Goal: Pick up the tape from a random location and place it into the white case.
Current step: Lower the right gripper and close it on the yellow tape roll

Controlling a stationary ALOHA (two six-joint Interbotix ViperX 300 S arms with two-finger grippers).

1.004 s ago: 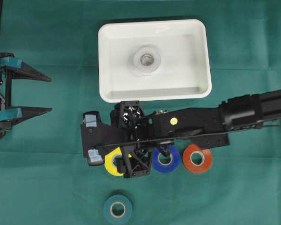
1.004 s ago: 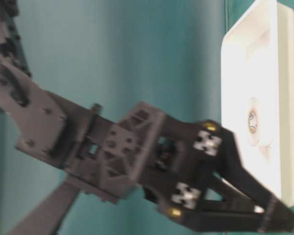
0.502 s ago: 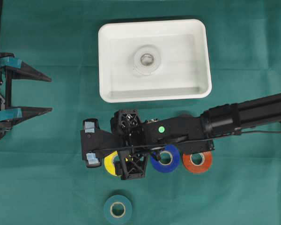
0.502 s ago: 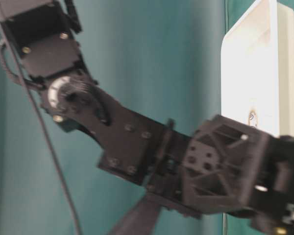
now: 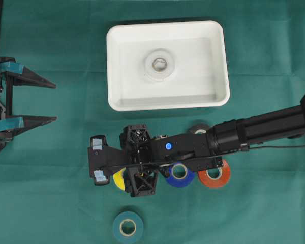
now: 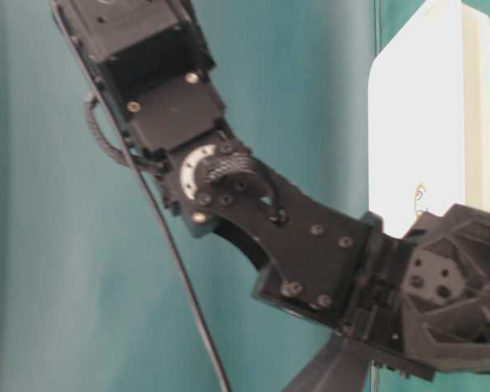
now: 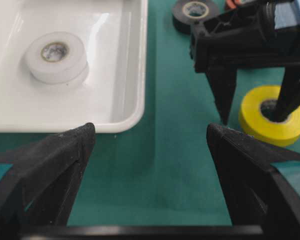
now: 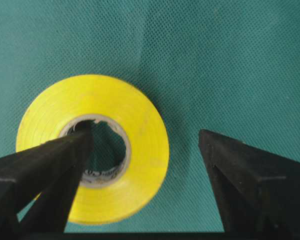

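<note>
The right gripper (image 5: pixel 97 163) is down over the yellow tape (image 8: pixel 92 148), jaws spread wide and holding nothing. In the right wrist view one finger tip stands in the roll's centre hole and the other outside its wall on the cloth, so closing should pinch one side of the ring; that straddle looks deliberate. The roll lies flat on the green cloth (image 5: pixel 51 203), near side of the white case (image 5: pixel 218 61) and apart from it. A white tape (image 5: pixel 159 64) already lies in the case. Blue tape (image 5: pixel 180 173), red tape (image 5: pixel 213 174) and green tape (image 5: pixel 127 226) lie untouched; a black tape (image 7: pixel 192 14) shows by the arm. The left gripper (image 5: pixel 46 101) waits at the left edge, wide open, empty, clear of the work. Against a second ago, the right arm has dropped lower and drawn slightly nearer; the tapes have not shifted
</note>
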